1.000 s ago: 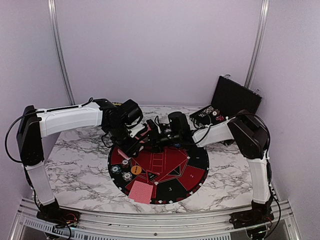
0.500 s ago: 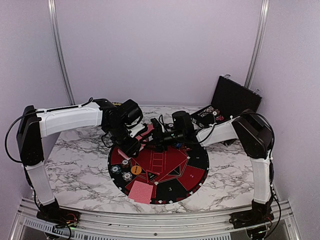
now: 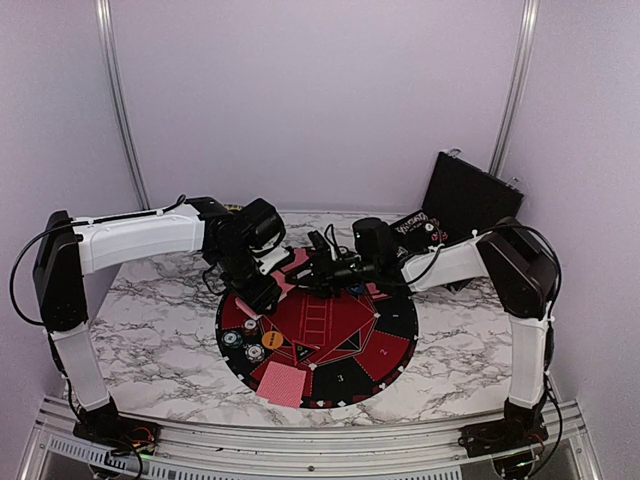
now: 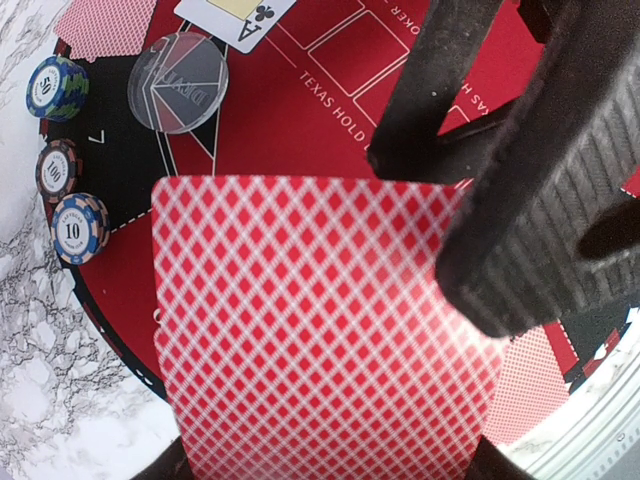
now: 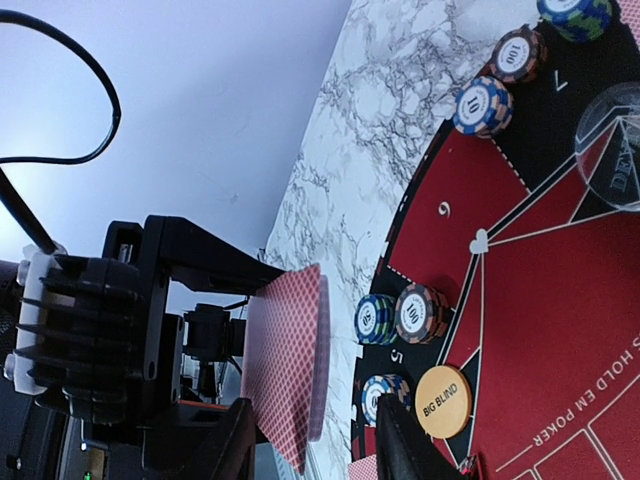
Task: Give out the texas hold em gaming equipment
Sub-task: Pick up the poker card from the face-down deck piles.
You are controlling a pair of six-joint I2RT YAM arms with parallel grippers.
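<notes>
A deck of red-backed playing cards (image 4: pixel 320 330) hangs above the round mat (image 3: pixel 385 345), and my left gripper (image 4: pixel 325 465) is shut on it. My right gripper (image 5: pixel 315 405) reaches in from the right, open, with the deck's edge (image 5: pixel 290 370) between its fingers and a gap to the right finger (image 5: pixel 400 440). On the mat lie chip stacks (image 4: pixel 80 228), a clear disc (image 4: pixel 178 82), an orange "BIG BLIND" disc (image 5: pixel 442 402), a face-up ace of clubs (image 4: pixel 240 15) and face-down cards (image 3: pixel 282 383). In the top view both grippers, left (image 3: pixel 282 268) and right (image 3: pixel 310 275), meet over the mat's far edge.
The open black case (image 3: pixel 465 195) stands at the back right with its tray (image 3: pixel 420 228) of chips beside my right forearm. More chip stacks (image 5: pixel 420 312) sit along the mat's left rim. Marble tabletop (image 3: pixel 150 330) surrounds the mat.
My right wrist has shifted to the right while its fingers stay at the deck, and they stand closer together. The left arm and the deck have not moved.
</notes>
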